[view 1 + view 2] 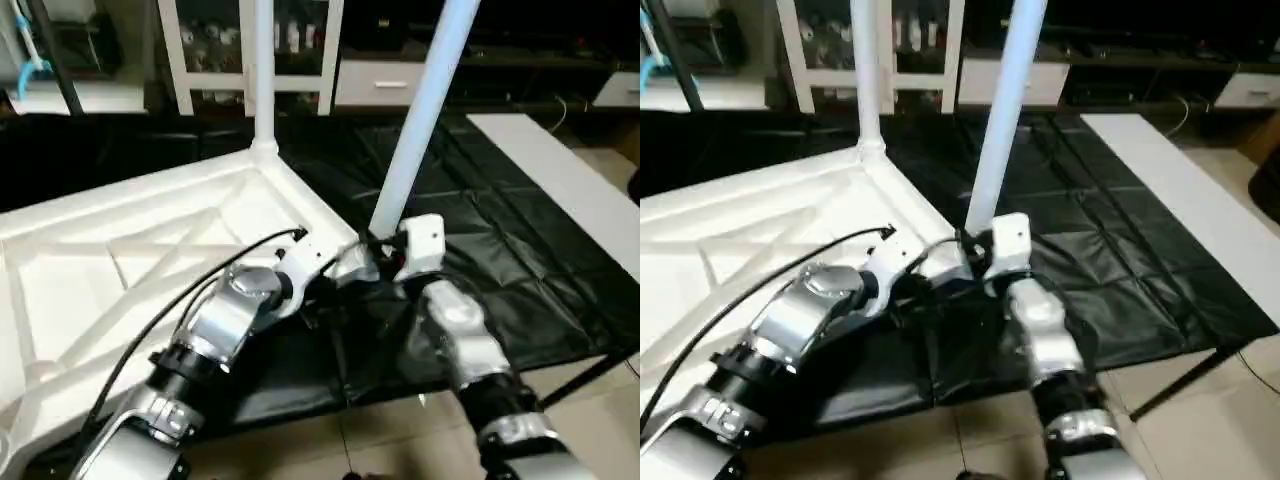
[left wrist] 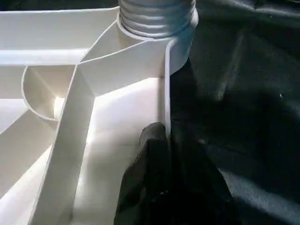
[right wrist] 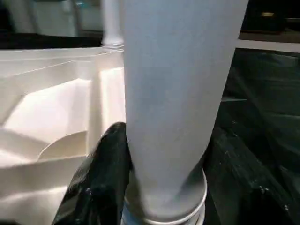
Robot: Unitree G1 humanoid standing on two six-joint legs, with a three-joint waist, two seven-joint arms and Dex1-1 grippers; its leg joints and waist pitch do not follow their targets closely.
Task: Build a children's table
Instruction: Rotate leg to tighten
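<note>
Right wrist view: leg (image 3: pixel 173 103) between right gripper (image 3: pixel 159 187) fingers.

Light falls from overhead and catches the white table top (image 1: pixel 150 240) hard, so its ribs wash out to near glare in both eye views. The black sheet (image 1: pixel 500 260) on the bench stays dim, with soft sheen along its creases. Both eye views are slightly soft, the forearms smeared. In the left wrist view the threaded leg (image 2: pixel 157 16) end is fairly sharp, and the dark claw fingers (image 2: pixel 150 187) lose detail in shadow.
</note>
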